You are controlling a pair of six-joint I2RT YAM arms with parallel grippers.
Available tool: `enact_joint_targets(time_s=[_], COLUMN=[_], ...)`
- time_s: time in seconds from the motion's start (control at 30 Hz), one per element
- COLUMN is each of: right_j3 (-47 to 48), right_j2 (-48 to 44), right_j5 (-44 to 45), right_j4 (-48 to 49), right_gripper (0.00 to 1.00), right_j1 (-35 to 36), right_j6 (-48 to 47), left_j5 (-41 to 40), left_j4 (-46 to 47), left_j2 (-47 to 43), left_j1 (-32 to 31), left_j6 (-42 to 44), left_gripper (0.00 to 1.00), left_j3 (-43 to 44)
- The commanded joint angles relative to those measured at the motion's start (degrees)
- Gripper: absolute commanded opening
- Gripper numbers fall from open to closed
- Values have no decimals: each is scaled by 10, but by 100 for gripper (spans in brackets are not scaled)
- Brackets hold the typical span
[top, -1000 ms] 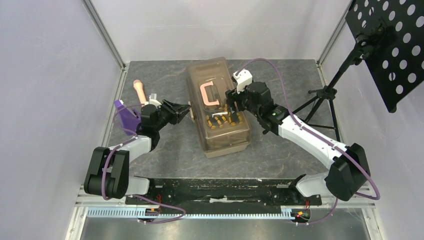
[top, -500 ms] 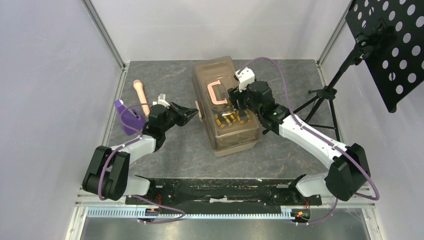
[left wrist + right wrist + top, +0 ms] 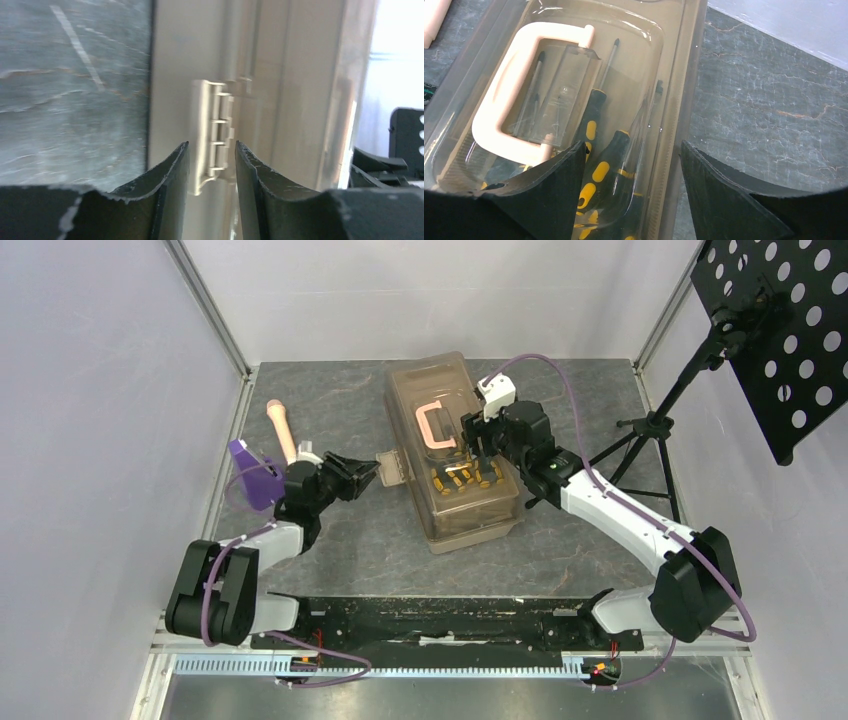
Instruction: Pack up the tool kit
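Tan translucent toolbox [image 3: 455, 455], lid down, at the middle of a grey table [image 3: 350, 540], orange-and-black screwdrivers [image 3: 596, 167] showing inside beneath its pinkish handle [image 3: 432, 427]. Right gripper [image 3: 478, 445] hovers over the lid, jaws wide, holding nothing. Left gripper [image 3: 211, 145] straddles the side latch [image 3: 212, 120], jaws narrowly apart; whether they pinch it is unclear

tan toolbox [image 3: 470, 525], pinkish handle [image 3: 432, 428], seemingly orange-black screwdrivers [image 3: 460, 478]
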Motion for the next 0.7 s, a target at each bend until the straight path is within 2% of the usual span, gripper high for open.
enact_joint_targets(time_s=[0.0,0.17,0.43,0.67], right_j3=[-17,-17,-14,-14], right_j2=[-3,1,-3,-11], right_j5=[-25,-39,-53,-56], right_j4=[-30,-26,-19,-15], right_gripper=[70,70,70,70], right_j1=[-7,-11,-11,-11], right_j6=[7,6,3,0], left_j5=[-35,-47,-9,22], left_j4=[76,136,167,240], left_j2=[-9,35,163,216], left_j1=[30,45,37,8], left_j6=[6,-5,-3,-9], left_gripper=[46,48,48,53], left_j3=[-45,-66,-20,13])
